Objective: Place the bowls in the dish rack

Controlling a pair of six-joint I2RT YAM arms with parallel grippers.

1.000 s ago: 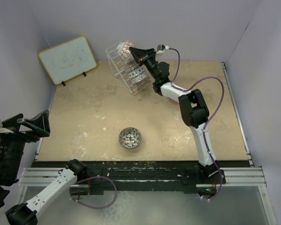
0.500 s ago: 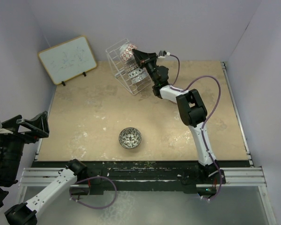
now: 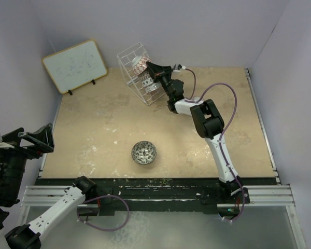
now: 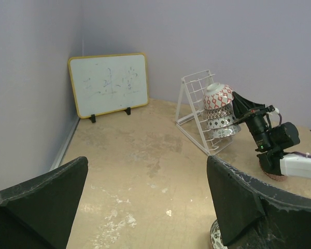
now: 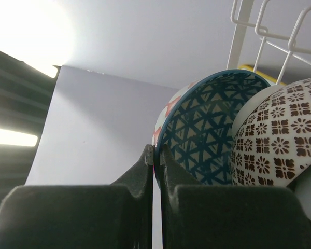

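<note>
A: Right hand [image 5: 156, 155]?
B: Clenched on the rim of the blue-lattice bowl [image 5: 207, 129]. The bowl is up in the dish rack [image 3: 128, 65], right against a brown-flower bowl [image 5: 280, 140].
A: Rack where?
B: Far side of the bench [image 3: 93, 129], left of centre, close to the back wall, frame tilted. Whiteboard [image 3: 74, 66] stands apart to its left, by the far-left corner.
A: Left hand [image 3: 44, 139]?
B: Released, jaws wide, hanging just off the bench's left edge, near side.
A: Room to move?
B: One loose bowl [image 3: 144, 152] sits upright by the near edge, centre, well apart from the rack, with bare bench between. The right arm stretches across right of centre.
A: Any text?
B: Faint marks on the whiteboard, can't read them.
</note>
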